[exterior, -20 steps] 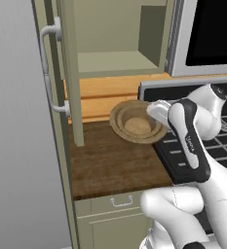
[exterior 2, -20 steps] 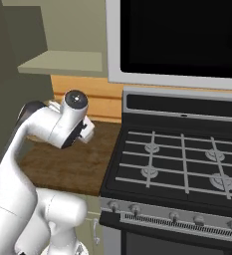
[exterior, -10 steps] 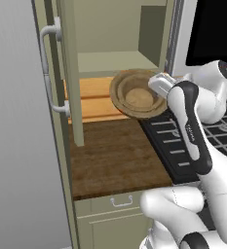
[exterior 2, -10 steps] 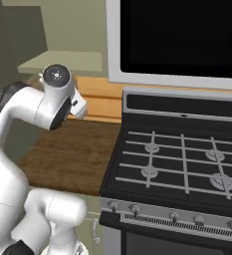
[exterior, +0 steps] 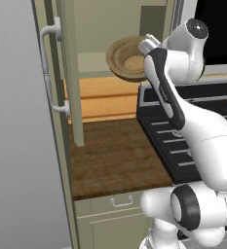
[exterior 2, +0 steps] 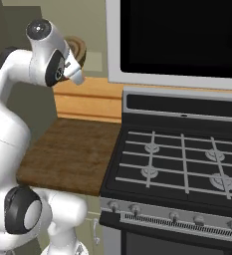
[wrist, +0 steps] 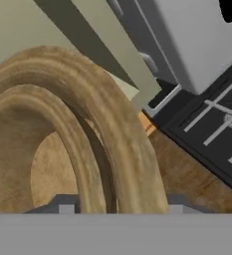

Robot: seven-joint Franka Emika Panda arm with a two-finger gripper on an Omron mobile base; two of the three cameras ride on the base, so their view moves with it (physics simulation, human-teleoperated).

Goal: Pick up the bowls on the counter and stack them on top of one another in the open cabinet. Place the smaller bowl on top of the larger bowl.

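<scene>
The arm is lifting the two nested bowls off the bench (exterior: 115, 163), now level with the cabinet (exterior: 93, 63) shelf. The jaws are clamping their rim, bowls tilted. Shelving them looks next.

The counter (exterior: 117, 155) is a dark brown wood-grain slab, set above olive-beige drawers (exterior: 116, 214) with a small silver pull; in the right base view it (exterior 2: 70, 154) runs from the light wood backsplash (exterior 2: 90, 99) forward to its front edge; its right side meets the black stove (exterior 2: 182, 164), touching; its left side ends at the tall cabinet door (exterior: 68, 73). Above the backsplash, the cabinet shelf (exterior: 93, 63) is a flat pale olive board; the arm covers its right end, so what rests there cannot be told.
</scene>
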